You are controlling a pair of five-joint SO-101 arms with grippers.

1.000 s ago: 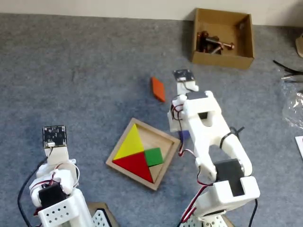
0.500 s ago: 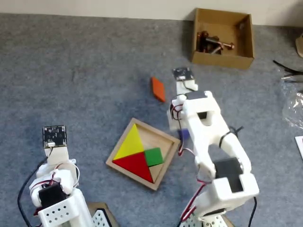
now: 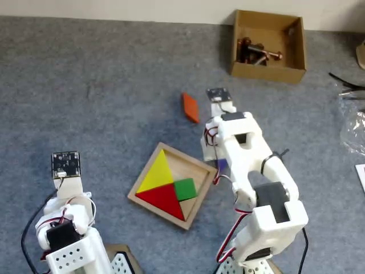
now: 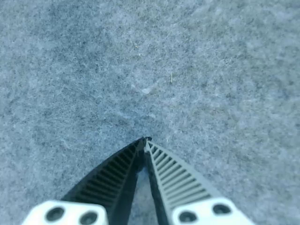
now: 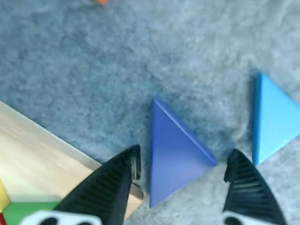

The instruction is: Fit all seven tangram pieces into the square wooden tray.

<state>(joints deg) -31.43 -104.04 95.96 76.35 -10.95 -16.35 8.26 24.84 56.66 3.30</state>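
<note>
Just beside the rim of the tray, the right pincer is held spread wide around a dark blue triangle laid flat on the desk. One finger is set in the narrow gap between triangle and rim. A light blue triangle is seen just beyond. Well apart from the tray, the left pincer is clenched, empty.

A grey, felt-covered table carried an open brown cardboard box near its far edge. Copper-coloured metal parts lay inside the box, against its left wall. Well apart from the box, at the right edge of the high view, thin black cables lay just beyond a crumpled clear plastic bag.
</note>
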